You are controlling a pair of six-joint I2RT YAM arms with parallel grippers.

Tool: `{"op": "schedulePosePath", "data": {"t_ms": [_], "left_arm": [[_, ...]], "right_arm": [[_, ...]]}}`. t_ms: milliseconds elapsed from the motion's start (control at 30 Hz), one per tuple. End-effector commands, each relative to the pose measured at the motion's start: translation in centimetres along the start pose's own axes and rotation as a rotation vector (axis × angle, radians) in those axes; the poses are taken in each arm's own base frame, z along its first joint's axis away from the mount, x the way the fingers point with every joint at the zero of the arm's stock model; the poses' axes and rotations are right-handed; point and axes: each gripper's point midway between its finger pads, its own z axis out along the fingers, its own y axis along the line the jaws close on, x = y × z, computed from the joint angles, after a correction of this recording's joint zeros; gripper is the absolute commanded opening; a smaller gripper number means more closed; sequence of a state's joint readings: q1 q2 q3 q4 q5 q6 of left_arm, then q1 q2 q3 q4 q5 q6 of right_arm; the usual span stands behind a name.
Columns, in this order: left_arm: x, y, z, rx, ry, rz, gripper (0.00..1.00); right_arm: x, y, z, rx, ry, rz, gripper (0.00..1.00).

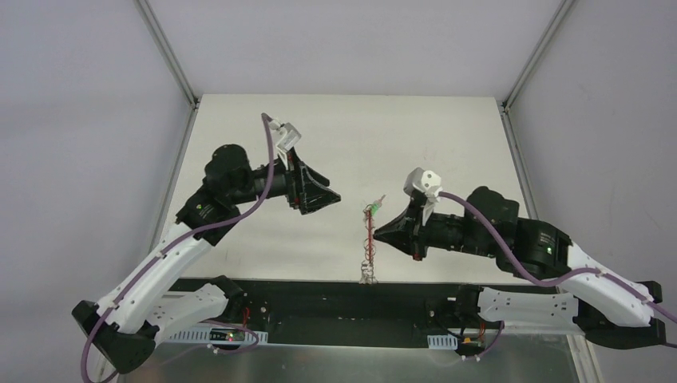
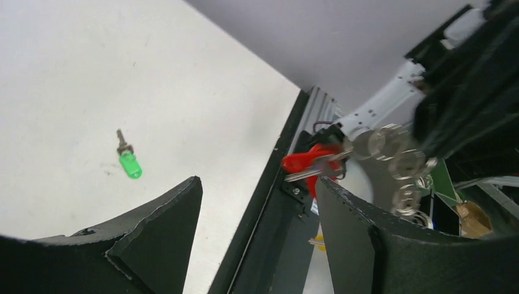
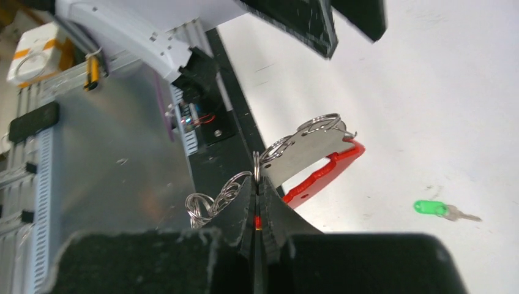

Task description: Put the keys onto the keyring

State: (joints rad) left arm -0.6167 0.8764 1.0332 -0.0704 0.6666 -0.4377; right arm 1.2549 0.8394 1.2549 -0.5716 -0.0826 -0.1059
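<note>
The keyring (image 1: 370,227) hangs above the worktop (image 1: 447,144) between the two arms. In the top view its long axis runs near to far, with the red part at the far end and the silver rings (image 1: 367,271) toward the arm bases. The right gripper (image 1: 380,231) has its jaws clenched on the keyring's edge, the left gripper (image 1: 325,199) stands apart with jaws released and nothing between them, and a green-tagged key (image 2: 129,164) lies flat on the worktop near the red end, blade pointing away from the bases.

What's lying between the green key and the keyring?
Nothing. In the right wrist view, only bare white table separates the green key from the keyring.
</note>
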Motion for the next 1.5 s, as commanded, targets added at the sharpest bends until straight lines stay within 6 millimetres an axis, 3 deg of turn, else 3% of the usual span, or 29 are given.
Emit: {"op": "schedulePosePath", "data": {"t_ms": [0,233,567,833,1100,1467], "left_arm": [[1.2,3.5,2.2,-0.093,0.005,-0.056,0.68],[6.1,8.7,6.3,-0.19,0.16,-0.23,0.69],[13.0,15.2,12.9,-0.388,0.369,-0.446,0.7],[17.7,19.7,14.8,-0.596,0.473,-0.612,0.68],[21.2,21.0,17.5,-0.633,0.555,-0.716,0.62],[23.0,22.2,17.9,-0.732,0.604,-0.737,0.5]], "right_arm": [[-3.2,-3.2,-2.6,0.199,-0.177,0.015,0.0],[-2.8,-5.0,-5.2,0.321,-0.171,0.062,0.0],[-2.5,-6.0,-7.0,0.39,-0.189,0.113,0.0],[-2.2,-7.2,-8.2,0.465,-0.224,0.178,0.0],[-1.5,-7.1,-8.9,0.46,-0.238,0.21,0.0],[-0.6,-7.2,-9.9,0.457,-0.242,0.216,0.0]]}}
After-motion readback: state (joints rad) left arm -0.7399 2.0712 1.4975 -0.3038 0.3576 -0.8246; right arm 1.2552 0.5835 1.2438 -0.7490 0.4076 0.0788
